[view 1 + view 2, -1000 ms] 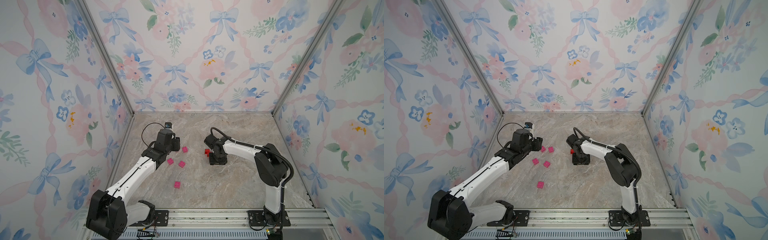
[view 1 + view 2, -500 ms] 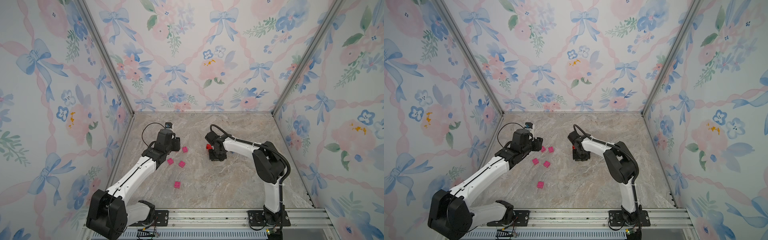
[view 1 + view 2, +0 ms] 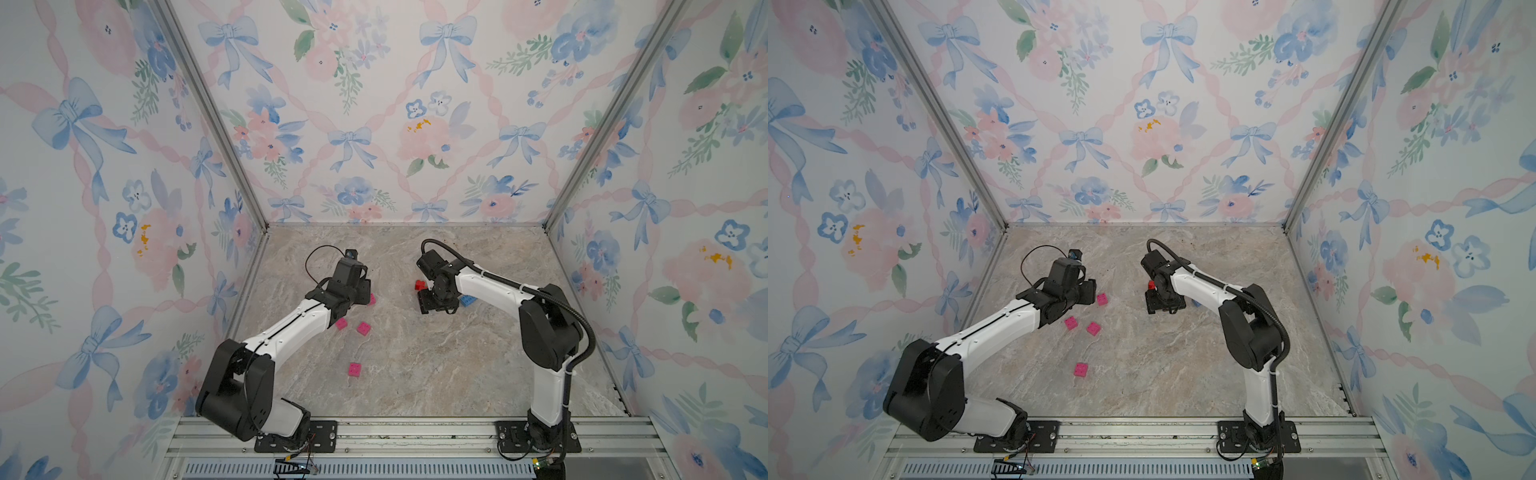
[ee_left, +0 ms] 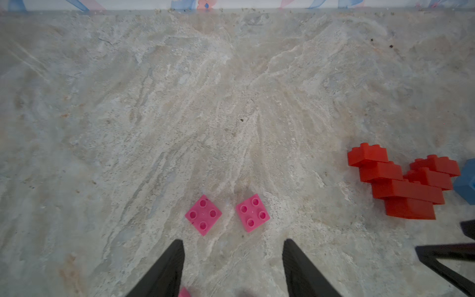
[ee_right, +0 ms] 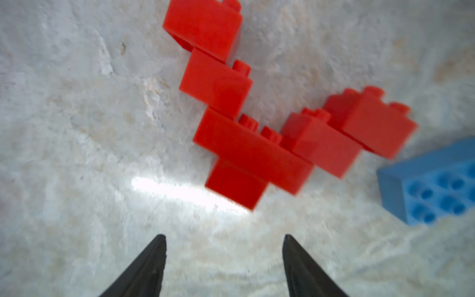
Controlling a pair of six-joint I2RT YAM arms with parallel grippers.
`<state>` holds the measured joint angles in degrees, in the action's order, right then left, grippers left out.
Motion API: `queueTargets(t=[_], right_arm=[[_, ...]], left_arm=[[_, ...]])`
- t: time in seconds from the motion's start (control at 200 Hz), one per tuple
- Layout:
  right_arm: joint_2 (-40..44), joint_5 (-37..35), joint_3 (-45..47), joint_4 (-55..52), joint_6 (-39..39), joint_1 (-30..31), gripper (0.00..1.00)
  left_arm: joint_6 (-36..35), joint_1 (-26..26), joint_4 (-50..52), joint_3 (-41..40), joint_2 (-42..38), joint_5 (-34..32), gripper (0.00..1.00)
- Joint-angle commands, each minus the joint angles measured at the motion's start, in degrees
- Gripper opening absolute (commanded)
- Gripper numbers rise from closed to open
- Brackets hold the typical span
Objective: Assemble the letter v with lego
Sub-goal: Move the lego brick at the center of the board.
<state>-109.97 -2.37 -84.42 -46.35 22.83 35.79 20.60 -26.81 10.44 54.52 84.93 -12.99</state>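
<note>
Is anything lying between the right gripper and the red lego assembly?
Nothing visible does. In the right wrist view the open right gripper faces the red lego assembly across bare table. The blue brick lies beside the assembly, off the line between them.

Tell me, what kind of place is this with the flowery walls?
Probably a robot test booth, not a home: two robot arms bolted to a metal rail, wallpapered panels boxing in a stone-look tabletop, and lego bricks scattered on it.
</note>
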Motion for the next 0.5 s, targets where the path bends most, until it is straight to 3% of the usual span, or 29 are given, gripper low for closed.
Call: queueTargets(t=[0.0,0.165,0.325,0.495], right_arm=[[7.4,3.0,5.3,-4.4,0.3,-1.9,0.73],[13.8,6.3,12.3,-2.5,0.3,-6.7,0.74],[16.0,7.7,13.9,-2.1,-2.8,-11.5,0.74],[17.1,9.5,14.4,-1.7,-5.4,-15.1,0.75]], left_arm=[[7.1,-2.5,0.9,5.1,6.5,-4.1,0.63],[14.7,-3.4,2.5,10.6,14.8,-5.1,0.63],[17.1,-3.5,4.4,12.6,18.1,-7.3,0.7],[19.7,-3.3,5.1,13.0,20.7,-6.6,0.71]])
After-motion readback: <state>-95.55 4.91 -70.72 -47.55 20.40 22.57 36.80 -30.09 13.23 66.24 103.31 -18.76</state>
